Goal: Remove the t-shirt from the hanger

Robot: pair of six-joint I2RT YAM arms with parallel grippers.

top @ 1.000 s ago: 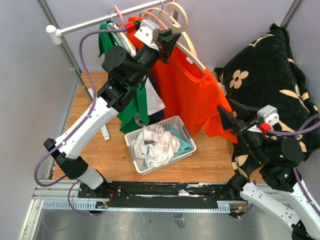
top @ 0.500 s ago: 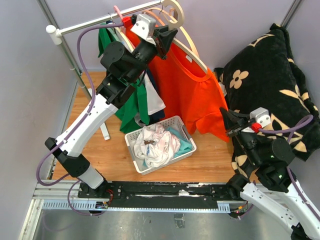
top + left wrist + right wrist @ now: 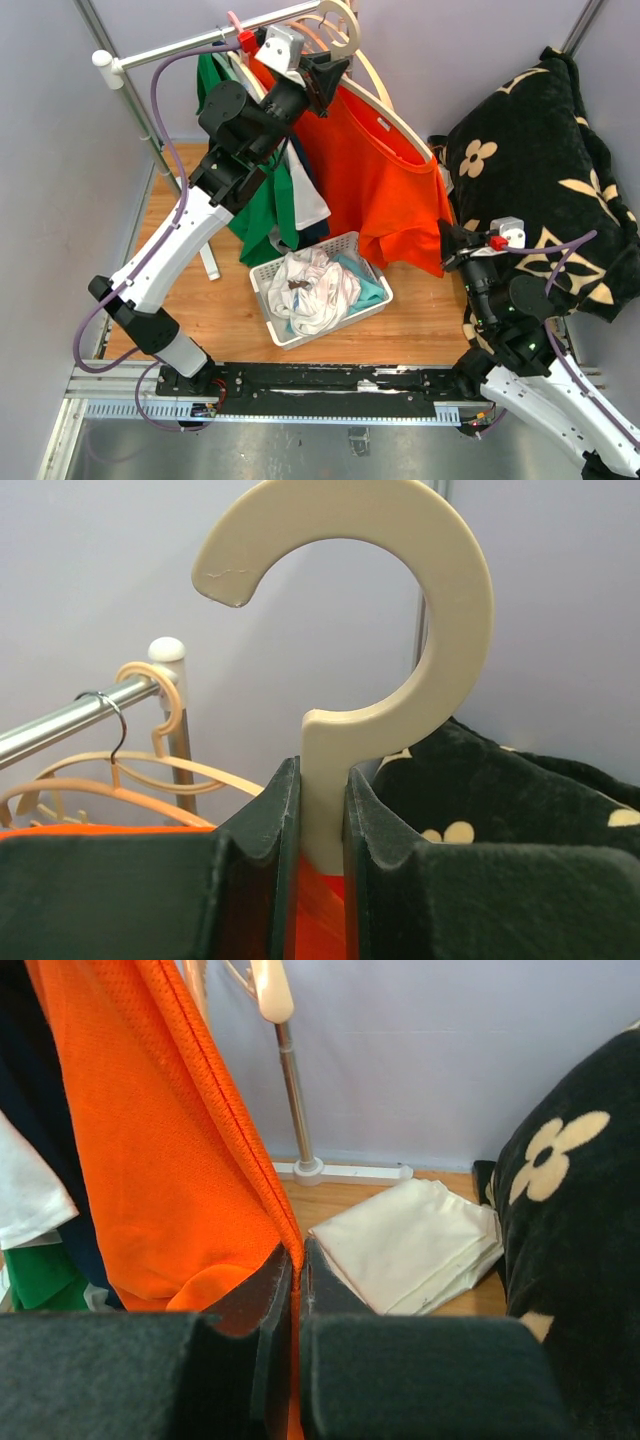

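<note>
The left tool (image 3: pixel 322 780) clamped the neck of the cream hanger (image 3: pixel 420 610), its hook off the rail (image 3: pixel 70 720). The orange t-shirt (image 3: pixel 375 175) hung on that hanger; the right tool (image 3: pixel 298 1265) pinched its lower edge.

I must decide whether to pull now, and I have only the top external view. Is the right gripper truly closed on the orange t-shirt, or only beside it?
Observer: Right wrist view: the right gripper is shut on the edge of the orange t-shirt; the cloth runs down between its fingers.
Operator: Where does the left gripper hold the hanger?
Observer: Left wrist view: the left gripper is clamped on the neck of the cream hanger, just under its hook.
Operator: Is the hook on the rail?
Observer: No. In that view nothing passes through the hook; the rail lies lower, to the left.
</note>
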